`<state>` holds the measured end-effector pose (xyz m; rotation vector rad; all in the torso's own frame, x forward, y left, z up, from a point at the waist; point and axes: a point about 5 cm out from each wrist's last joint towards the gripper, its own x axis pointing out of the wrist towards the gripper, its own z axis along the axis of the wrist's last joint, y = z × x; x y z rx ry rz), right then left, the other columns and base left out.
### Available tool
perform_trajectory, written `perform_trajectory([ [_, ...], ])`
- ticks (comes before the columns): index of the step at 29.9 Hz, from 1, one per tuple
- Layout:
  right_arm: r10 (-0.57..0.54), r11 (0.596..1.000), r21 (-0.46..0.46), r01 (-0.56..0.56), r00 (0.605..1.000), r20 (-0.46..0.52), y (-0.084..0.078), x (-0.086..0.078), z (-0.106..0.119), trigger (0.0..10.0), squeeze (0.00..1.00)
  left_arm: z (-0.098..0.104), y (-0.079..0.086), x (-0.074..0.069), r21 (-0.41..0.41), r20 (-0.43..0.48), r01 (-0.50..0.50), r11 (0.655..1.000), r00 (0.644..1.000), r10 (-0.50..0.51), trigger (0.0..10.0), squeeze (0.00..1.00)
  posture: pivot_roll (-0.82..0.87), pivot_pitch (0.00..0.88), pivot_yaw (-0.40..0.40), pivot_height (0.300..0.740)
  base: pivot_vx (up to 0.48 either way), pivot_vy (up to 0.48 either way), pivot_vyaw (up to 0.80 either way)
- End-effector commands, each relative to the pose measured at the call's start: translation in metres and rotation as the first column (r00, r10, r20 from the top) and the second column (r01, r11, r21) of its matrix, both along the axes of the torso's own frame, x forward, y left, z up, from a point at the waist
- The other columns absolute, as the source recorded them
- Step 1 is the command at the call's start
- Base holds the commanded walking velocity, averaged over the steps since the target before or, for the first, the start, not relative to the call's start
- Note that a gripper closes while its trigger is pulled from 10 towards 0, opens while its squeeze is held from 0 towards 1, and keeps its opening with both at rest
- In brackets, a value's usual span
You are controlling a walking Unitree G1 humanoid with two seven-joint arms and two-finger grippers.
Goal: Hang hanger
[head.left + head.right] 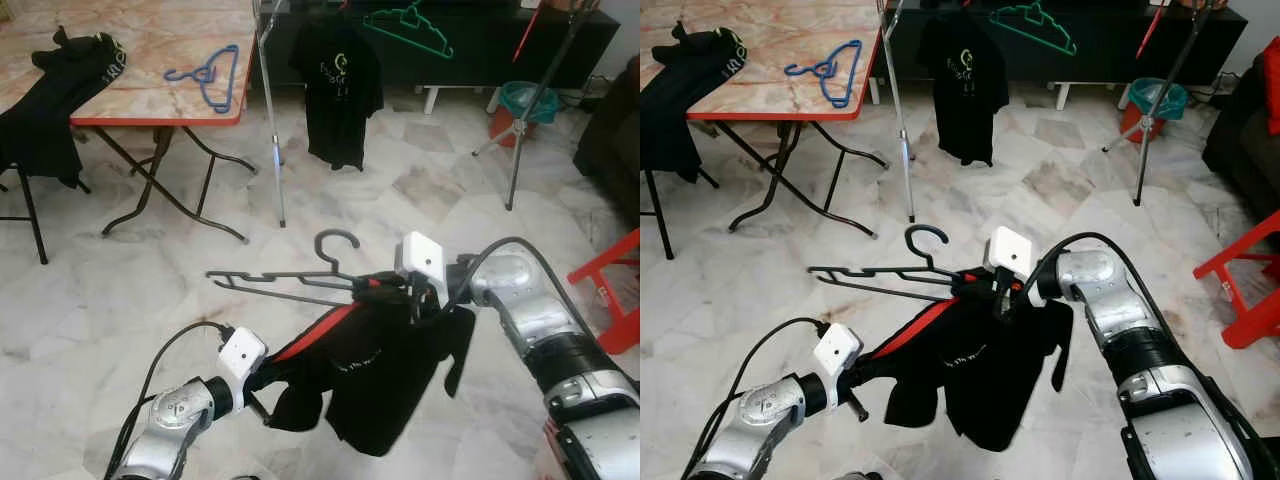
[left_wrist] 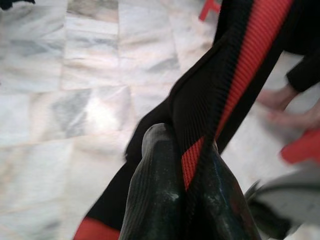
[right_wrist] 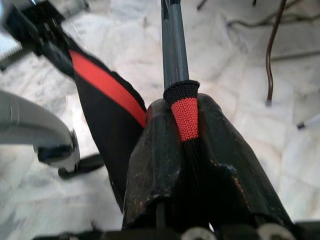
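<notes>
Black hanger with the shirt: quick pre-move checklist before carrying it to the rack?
1. Right gripper shut on black hanger and collar: ok.
2. Left gripper shut on black shirt at its red-striped edge: ok.
3. Shirt seated on both hanger arms: not ok, one arm sticks out bare.
4. Hanger hook free, pointing up: ok.
5. Rack ahead, with a hung shirt and green hanger: ok.
6. Space on the rail: cannot tell.

You're seeing 2 silver arms trailing black cables, white camera boxes at both wrists, ribbed black fingers (image 2: 155, 200).
</notes>
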<state>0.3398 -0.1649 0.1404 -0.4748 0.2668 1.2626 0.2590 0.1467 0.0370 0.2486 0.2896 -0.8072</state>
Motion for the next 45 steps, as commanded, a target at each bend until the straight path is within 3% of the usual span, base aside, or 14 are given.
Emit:
perform_trajectory([
  [1,-0.029,0.998,-0.058,0.031,0.999,0.026,-0.012,0.002,0.002,0.0,0.0,-0.004,0.005,-0.004,0.073,0.011,0.007,0.997,1.0,-0.008,10.0,0.0,0.04,0.114,-0.061,0.74,0.0,0.0,0.0],
  [2,-0.031,0.991,-0.126,0.035,0.999,0.033,-0.019,0.001,-0.003,0.0,0.0,-0.004,0.007,-0.004,0.121,0.029,0.028,0.992,0.999,-0.031,10.0,0.0,0.04,0.115,-0.06,0.74,0.0,0.0,0.0],
  [3,-0.031,0.991,-0.132,0.033,0.999,0.021,-0.021,0.0,-0.005,0.0,0.0,-0.006,0.008,-0.004,0.176,0.034,0.051,0.983,0.998,-0.058,10.0,0.0,0.04,0.115,-0.06,0.74,0.0,0.0,0.0],
  [6,-0.019,0.994,-0.104,0.019,1.0,-0.003,-0.022,-0.002,-0.004,0.0,0.0,-0.008,0.01,-0.005,0.237,0.037,0.074,0.969,0.996,-0.085,10.0,0.0,0.04,0.117,-0.055,0.74,0.0,0.0,0.0],
  [14,0.058,0.992,-0.108,-0.068,0.994,-0.09,-0.031,-0.014,-0.011,0.0,0.0,-0.011,0.01,-0.006,0.328,0.061,0.103,0.939,0.99,-0.129,10.0,0.0,0.04,0.12,-0.054,0.74,0.0,0.0,0.0],
  [19,-0.062,0.997,-0.058,0.06,0.998,-0.028,-0.04,-0.002,0.001,0.0,0.0,-0.018,0.013,-0.01,0.382,0.042,0.128,0.915,0.987,-0.156,10.0,0.0,0.04,0.121,-0.051,0.74,0.0,0.0,0.0],
  [22,-0.095,0.991,-0.1,0.095,0.995,0.003,-0.05,0.001,0.006,0.0,0.0,-0.026,0.016,-0.016,0.433,0.017,0.16,0.887,0.982,-0.186,10.0,0.0,0.04,0.122,-0.05,0.74,0.0,0.0,0.0],
  [26,-0.09,0.986,-0.139,0.09,0.996,0.007,-0.059,-0.001,0.009,0.0,0.0,-0.03,0.021,-0.017,0.492,0.023,0.156,0.856,0.981,-0.192,10.0,0.0,0.04,0.122,-0.05,0.74,0.0,0.0,0.0],
  [29,-0.075,0.991,-0.109,0.073,0.997,-0.008,-0.064,-0.003,0.015,0.0,0.0,-0.033,0.026,-0.015,0.54,0.045,0.126,0.832,0.983,-0.178,10.0,0.0,0.04,0.124,-0.049,0.74,0.0,0.0,0.0],
  [30,-0.055,0.996,-0.075,0.052,0.998,-0.04,-0.065,-0.005,0.016,0.0,0.0,-0.034,0.029,-0.01,0.577,0.076,0.088,0.812,0.984,-0.16,10.0,0.0,0.03,0.122,-0.048,0.74,0.0,0.0,0.0],
  [33,0.018,0.996,-0.087,-0.027,0.995,-0.103,-0.066,-0.015,0.008,0.0,0.0,-0.034,0.031,-0.006,0.61,0.104,0.058,0.791,0.983,-0.153,10.0,0.0,0.03,0.122,-0.047,0.74,0.0,0.0,0.0],
  [38,0.003,0.995,-0.099,-0.014,0.994,-0.112,-0.071,-0.017,0.005,0.0,0.0,-0.035,0.033,-0.005,0.625,0.118,0.049,0.779,0.981,-0.156,10.0,0.0,0.03,0.122,-0.045,0.74,0.0,0.0,0.0],
  [45,0.004,0.962,-0.268,-0.05,0.985,-0.171,-0.082,-0.028,-0.012,0.0,0.0,-0.034,0.043,0.0,0.674,0.184,-0.021,0.738,0.973,-0.14,10.0,0.0,0.03,0.124,-0.044,0.74,0.0,0.0,0.0],
])
